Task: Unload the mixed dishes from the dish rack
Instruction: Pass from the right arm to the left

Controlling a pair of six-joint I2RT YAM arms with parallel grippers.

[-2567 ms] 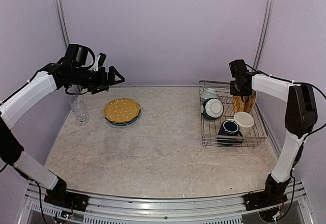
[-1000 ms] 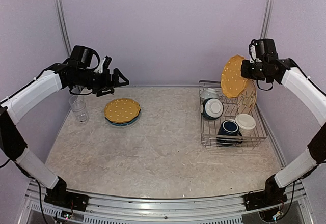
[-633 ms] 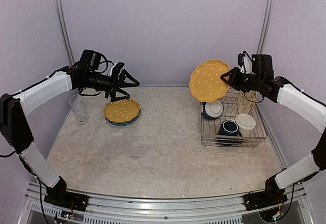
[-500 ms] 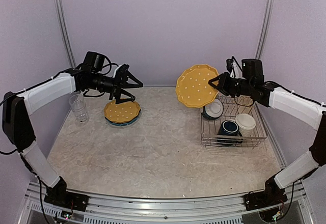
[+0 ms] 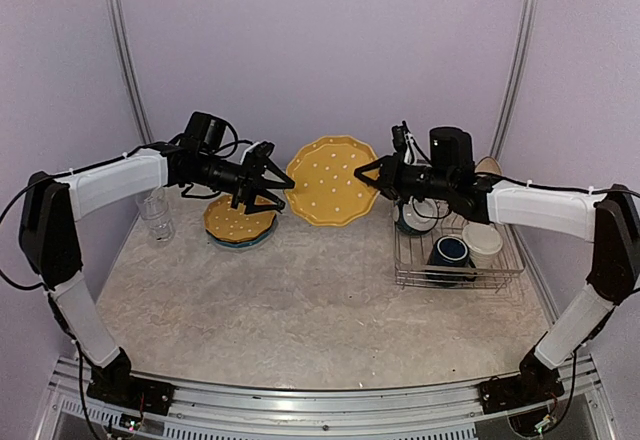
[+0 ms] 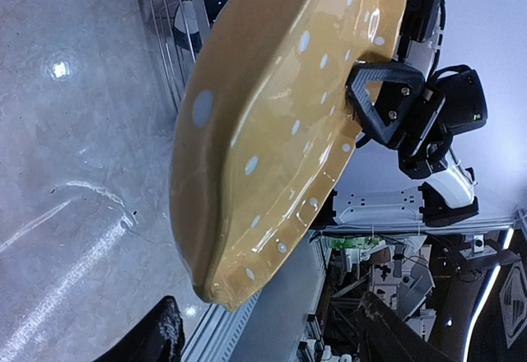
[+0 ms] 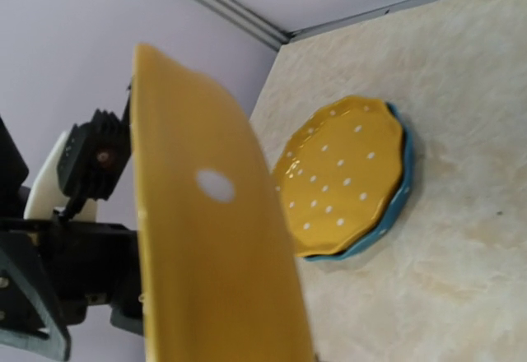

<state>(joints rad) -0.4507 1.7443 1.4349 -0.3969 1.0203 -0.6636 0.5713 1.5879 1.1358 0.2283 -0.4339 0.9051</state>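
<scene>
An orange-yellow plate (image 5: 330,180) with white dots hangs on edge in mid-air over the table's middle. My right gripper (image 5: 373,173) is shut on its right rim. My left gripper (image 5: 283,188) stands open, with its two fingers either side of the plate's left rim (image 6: 222,280) and gaps showing on both sides. The dish rack (image 5: 505,268) at the right holds a teal bowl (image 5: 416,214), a dark blue mug (image 5: 450,252) and a cream mug (image 5: 481,240). A cream plate (image 5: 489,166) peeks out behind my right arm. In the right wrist view the held plate (image 7: 214,247) hides my fingers.
Another orange-yellow plate lies on a blue plate (image 5: 238,220) at the back left, just under my left gripper. A clear glass tumbler (image 5: 155,215) stands left of that stack. Purple walls close in the table on three sides.
My right arm has lifted the orange-yellow plate out of the rack and swung it left to the middle. My left arm has reached right to meet it, and its jaws have narrowed around the rim.
</scene>
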